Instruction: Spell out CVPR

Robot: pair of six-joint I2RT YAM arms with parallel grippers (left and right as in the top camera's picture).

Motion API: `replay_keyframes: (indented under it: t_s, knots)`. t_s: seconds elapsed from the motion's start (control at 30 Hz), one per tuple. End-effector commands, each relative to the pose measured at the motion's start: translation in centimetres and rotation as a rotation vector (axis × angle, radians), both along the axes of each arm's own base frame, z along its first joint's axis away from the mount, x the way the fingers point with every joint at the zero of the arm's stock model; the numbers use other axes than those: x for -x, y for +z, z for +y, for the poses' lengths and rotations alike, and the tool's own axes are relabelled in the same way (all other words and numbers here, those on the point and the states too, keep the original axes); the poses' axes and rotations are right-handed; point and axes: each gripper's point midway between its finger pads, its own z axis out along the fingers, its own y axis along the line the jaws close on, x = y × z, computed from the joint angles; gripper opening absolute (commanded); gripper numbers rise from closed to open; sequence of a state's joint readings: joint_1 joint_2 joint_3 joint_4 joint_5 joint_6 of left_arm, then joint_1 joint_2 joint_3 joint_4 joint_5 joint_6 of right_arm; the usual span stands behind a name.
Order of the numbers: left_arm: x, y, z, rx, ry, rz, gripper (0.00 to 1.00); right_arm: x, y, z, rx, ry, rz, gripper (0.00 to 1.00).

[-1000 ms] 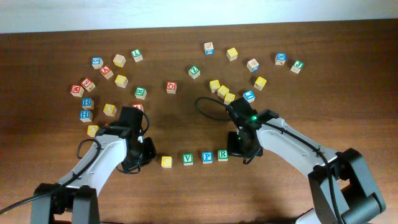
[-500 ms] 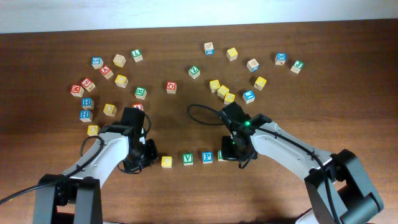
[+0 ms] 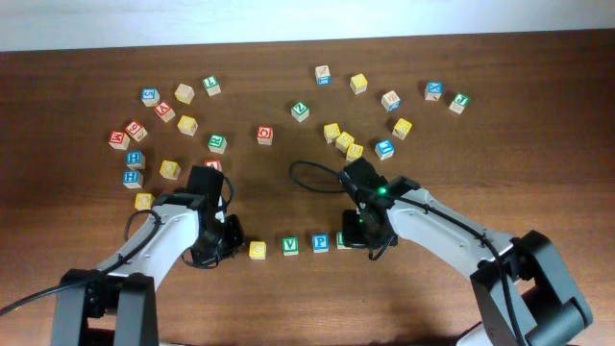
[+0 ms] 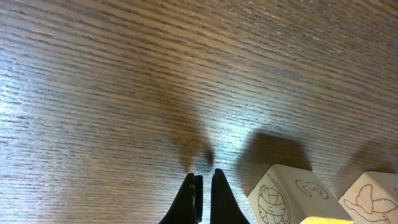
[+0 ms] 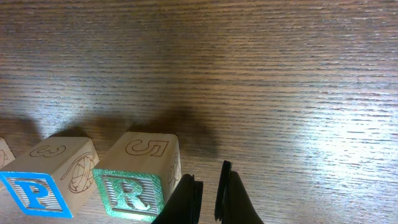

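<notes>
Four blocks stand in a row near the table's front: yellow C (image 3: pixel 258 250), green V (image 3: pixel 289 245), blue P (image 3: pixel 320 243) and green R (image 3: pixel 341 240). My left gripper (image 3: pixel 227 240) is shut and empty, low over the wood just left of the C block, which shows at its right in the left wrist view (image 4: pixel 283 194). My right gripper (image 3: pixel 364 237) is shut and empty, its left finger (image 5: pixel 208 182) right beside the R block (image 5: pixel 134 180). The P block (image 5: pixel 50 180) stands next to R.
Several loose letter blocks lie scattered across the far half of the table, one group at the left (image 3: pixel 163 125) and one at the right (image 3: pixel 370 115). A black cable loop (image 3: pixel 312 178) lies behind the right gripper.
My right gripper has moved left and down against the right side of the R block, partly covering it. My left arm has barely shifted.
</notes>
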State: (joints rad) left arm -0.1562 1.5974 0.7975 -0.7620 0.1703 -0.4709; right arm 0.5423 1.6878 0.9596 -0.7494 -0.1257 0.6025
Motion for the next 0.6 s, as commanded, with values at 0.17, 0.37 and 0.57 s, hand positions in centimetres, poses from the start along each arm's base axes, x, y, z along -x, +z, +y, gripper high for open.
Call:
replay_keyframes:
  t_s: [0.17,0.37,0.57]
  knots:
    - [0.4,-0.3,-2.0,0.014,-0.094,-0.008,0.0,0.2,-0.3,0.0,0.006,0.003,0.0,0.04]
    - [0.4,-0.3,-2.3,0.005,-0.109,-0.017,0.0,0.6,-0.8,-0.2,0.01,0.002,0.006,0.04]
    - [0.4,-0.3,-2.3,0.005,-0.109,-0.017,0.0,0.7,-1.5,-0.2,-0.001,0.003,-0.003,0.04]
